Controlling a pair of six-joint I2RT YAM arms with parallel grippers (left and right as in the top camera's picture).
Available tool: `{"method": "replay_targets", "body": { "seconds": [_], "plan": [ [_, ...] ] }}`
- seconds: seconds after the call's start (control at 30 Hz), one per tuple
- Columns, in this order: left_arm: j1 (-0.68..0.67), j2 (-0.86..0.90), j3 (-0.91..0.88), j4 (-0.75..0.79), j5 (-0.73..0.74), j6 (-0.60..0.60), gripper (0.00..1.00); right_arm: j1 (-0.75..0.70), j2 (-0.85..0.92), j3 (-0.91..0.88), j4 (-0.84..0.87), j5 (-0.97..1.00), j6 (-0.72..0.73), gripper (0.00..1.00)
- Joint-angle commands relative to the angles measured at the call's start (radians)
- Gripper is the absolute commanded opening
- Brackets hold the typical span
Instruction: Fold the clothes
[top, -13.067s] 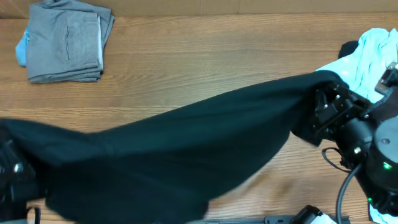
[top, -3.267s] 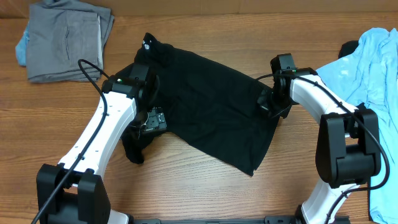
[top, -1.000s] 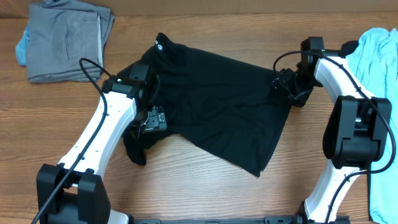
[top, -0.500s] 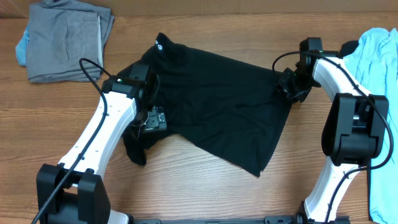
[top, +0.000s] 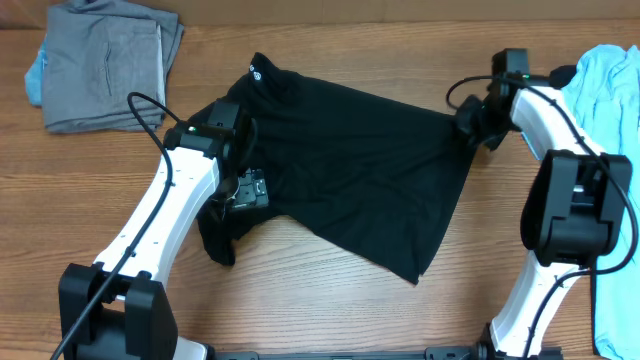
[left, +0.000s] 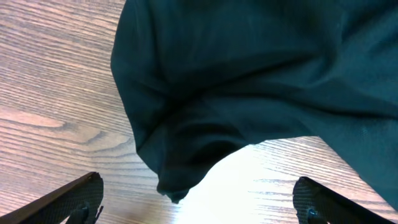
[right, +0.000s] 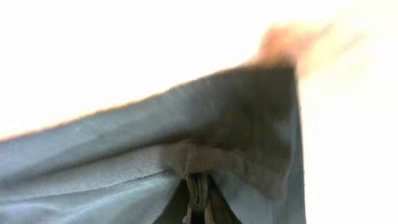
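- Black shirt (top: 360, 160) lies spread on the wooden table (top: 330, 60).
- Right gripper (top: 470, 122) clamps its upper right corner.
- Left gripper (left: 198, 196) hangs spread wide above its left edge, holding nothing.

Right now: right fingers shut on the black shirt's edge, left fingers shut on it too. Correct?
No. The left fingers stand wide open near the black shirt, gripping nothing; the left wrist view shows it. The right fingers are shut on its edge.
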Motion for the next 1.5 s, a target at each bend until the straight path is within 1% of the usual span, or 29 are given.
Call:
{"method": "replay_targets", "body": {
  "seconds": [0.0,0.23,0.27,0.3,0.37,0.4,0.43,0.47,0.5,0.53,0.63,0.83,0.9,1.03,1.33,1.4,1.47],
  "plan": [
    [0.003,0.002,-0.003,0.009,0.001,0.019,1.00,-0.053,0.013,0.035,0.050,0.023,0.021,0.04],
    [0.003,0.002,-0.003,0.024,0.002,0.019,1.00,-0.109,0.014,0.035,0.184,0.023,0.021,0.04],
    [0.003,0.002,-0.003,0.026,0.002,0.019,1.00,-0.111,0.014,0.035,0.204,0.026,0.021,0.06],
    [0.003,0.002,-0.003,0.028,0.002,0.019,1.00,-0.111,0.014,0.035,0.220,0.027,0.021,0.14],
    [0.003,0.002,-0.003,0.033,0.002,0.019,1.00,-0.111,0.014,0.035,0.238,0.044,0.022,0.22],
    [0.003,0.002,-0.003,0.034,0.002,0.019,1.00,-0.111,0.014,0.035,0.240,0.057,0.022,0.36],
    [0.003,0.002,-0.003,0.034,0.002,0.019,1.00,-0.111,0.014,0.035,0.235,0.082,0.022,0.53],
    [0.003,0.002,-0.003,0.033,0.002,0.019,1.00,-0.114,0.014,0.036,0.226,0.096,0.022,0.77],
    [0.003,0.002,-0.003,0.033,0.001,0.019,1.00,-0.117,0.014,0.040,0.214,0.102,0.022,0.95],
    [0.003,0.002,-0.003,0.033,0.001,0.019,1.00,-0.122,0.014,0.049,0.191,0.102,0.022,1.00],
    [0.003,0.002,-0.003,0.034,0.001,0.019,1.00,-0.144,0.013,0.107,0.077,0.093,0.026,1.00],
    [0.004,0.002,-0.003,0.036,-0.016,0.019,1.00,-0.164,0.008,0.305,-0.279,-0.010,0.020,1.00],
    [0.004,0.002,-0.003,0.038,-0.030,0.018,1.00,-0.153,-0.012,0.335,-0.363,-0.021,0.017,1.00],
    [0.006,0.001,-0.003,0.034,-0.010,0.003,1.00,-0.100,-0.079,0.335,-0.450,-0.016,-0.017,1.00],
    [0.006,-0.003,-0.001,0.013,-0.006,0.034,1.00,0.117,-0.263,0.314,-0.668,0.145,-0.012,1.00],
    [0.006,-0.003,-0.001,-0.002,-0.006,0.034,1.00,0.172,-0.284,0.285,-0.721,0.202,0.035,1.00],
    [0.007,-0.003,-0.001,-0.004,-0.006,0.034,1.00,0.225,-0.308,0.235,-0.745,0.290,0.130,1.00]
  ]
}}
